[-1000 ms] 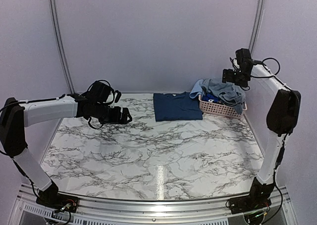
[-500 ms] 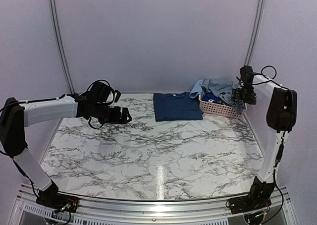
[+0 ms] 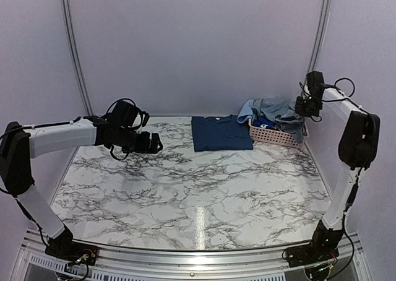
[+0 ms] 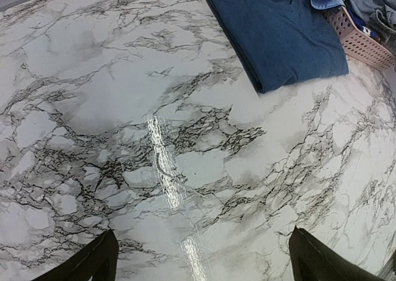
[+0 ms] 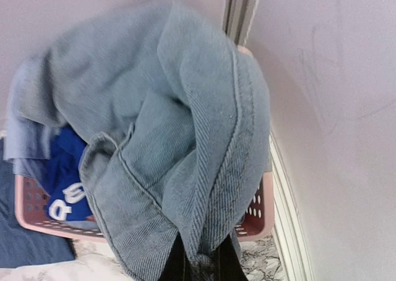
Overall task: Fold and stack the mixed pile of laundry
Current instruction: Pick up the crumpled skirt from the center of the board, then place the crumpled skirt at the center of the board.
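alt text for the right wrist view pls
A grey-blue denim garment drapes over a pink perforated basket in a wall corner, its lower hem pinched by the right gripper. A bright blue item with white print lies in the basket beneath it.

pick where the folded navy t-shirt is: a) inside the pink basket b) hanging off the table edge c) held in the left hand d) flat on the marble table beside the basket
D: the folded navy t-shirt lies flat on the marble table, right next to the pink basket.
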You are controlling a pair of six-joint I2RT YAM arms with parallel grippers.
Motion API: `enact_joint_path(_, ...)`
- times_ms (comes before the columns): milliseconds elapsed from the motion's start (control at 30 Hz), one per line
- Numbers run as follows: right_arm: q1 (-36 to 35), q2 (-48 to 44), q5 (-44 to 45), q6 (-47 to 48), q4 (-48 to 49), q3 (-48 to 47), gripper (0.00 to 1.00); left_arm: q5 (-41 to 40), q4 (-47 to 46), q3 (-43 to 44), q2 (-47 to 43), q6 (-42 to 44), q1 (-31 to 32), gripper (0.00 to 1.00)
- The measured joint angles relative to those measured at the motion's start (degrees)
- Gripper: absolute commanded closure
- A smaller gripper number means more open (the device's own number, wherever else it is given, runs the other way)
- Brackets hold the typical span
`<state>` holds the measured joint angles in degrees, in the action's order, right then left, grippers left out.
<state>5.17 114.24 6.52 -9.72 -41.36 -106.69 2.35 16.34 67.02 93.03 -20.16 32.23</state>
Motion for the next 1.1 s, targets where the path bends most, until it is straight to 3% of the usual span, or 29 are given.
enact_joint_path(367,-3.32,-10.01,-18.29,0.33,4.68,-15.43,1.0,-0.13,0.26,2.56,-0.02,-1.36,-0.72,0.01)
enact_joint_path(600,-17.64,-10.03,-29.77,-2.64,7.91,-27.23,1.0,-0.11,0.24,2.58,-0.11,-2.62,-1.27,0.01)
enact_joint_path(800,-28.41,-11.17,-36.76,-9.88,14.93,-27.76,1.0,-0.09,0.22,2.56,-0.74,-3.26,-1.95,0.01)
enact_joint_path(933,-31.54,-12.46,-41.51,-15.34,20.41,-25.46,1.0,-0.17,0.22,2.54,-2.05,-3.82,-2.58,0.01)
enact_joint_path(967,-31.63,-14.05,-42.56,-16.06,21.73,-22.64,0.98,-0.33,0.17,2.4,-2.45,-3.96,-2.8,0.01)
enact_joint_path(1000,-31.32,-16.0,-43.5,-16.41,22.36,-19.19,0.89,-0.39,0.04,2.1,-2.97,-4.09,-2.99,0.01)
enact_joint_path(1100,-28.81,-23.91,-43.39,-14.25,21.05,-4.39,0.43,-0.9,-0.15,0.5,-4.81,-4.42,-3.61,0.01)
